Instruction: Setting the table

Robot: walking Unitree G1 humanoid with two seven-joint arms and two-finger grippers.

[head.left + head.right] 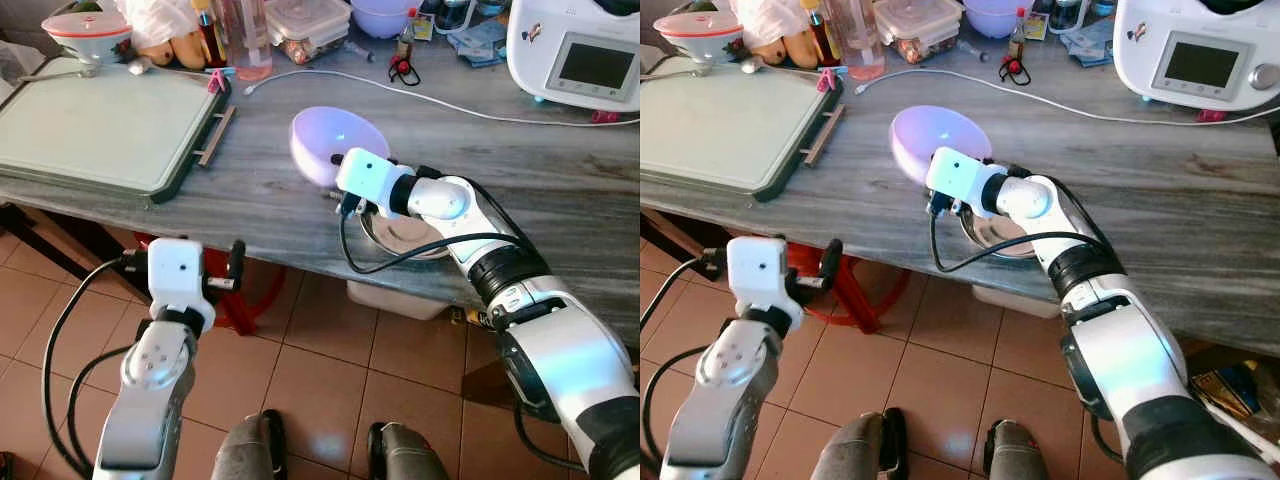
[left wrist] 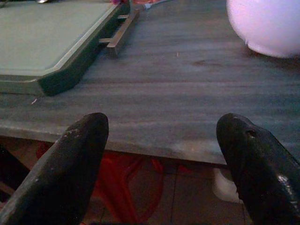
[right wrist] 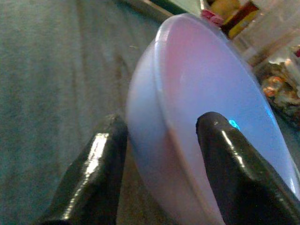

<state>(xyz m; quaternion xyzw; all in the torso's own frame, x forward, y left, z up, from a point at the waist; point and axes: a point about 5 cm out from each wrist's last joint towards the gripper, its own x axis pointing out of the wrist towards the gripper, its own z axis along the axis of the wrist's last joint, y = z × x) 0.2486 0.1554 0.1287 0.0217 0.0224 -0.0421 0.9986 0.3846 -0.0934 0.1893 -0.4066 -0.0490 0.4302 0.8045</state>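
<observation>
Clearly, the grey wooden table [image 1: 300, 215] takes most of the head view, and on it, toward ten o'clock, a large green tray [image 1: 95, 125] is laid flat. At two o'clock a white kitchen machine [image 1: 575, 50] is seen, with a white cable [image 1: 430, 100] running across the top toward it. Near the middle of the table, the lilac bowl [image 1: 330, 140] is tilted on its side, so that its opening faces toward the right gripper and its rim is stood almost on edge. It is gripped by the right gripper [image 3: 159, 154], which is reached in from five o'clock: one finger is placed inside the bowl and the other outside, so the wall is held between them, as is shown in the right wrist view. Just behind the wrist a metal dish [image 1: 400, 235] is lying at the table edge. The left gripper [image 2: 161, 154] is kept below the table edge at seven o'clock, with its fingers spread wide and holding nothing. The right arm is judged far nearer, so the setting down of the bowl depends on it.
</observation>
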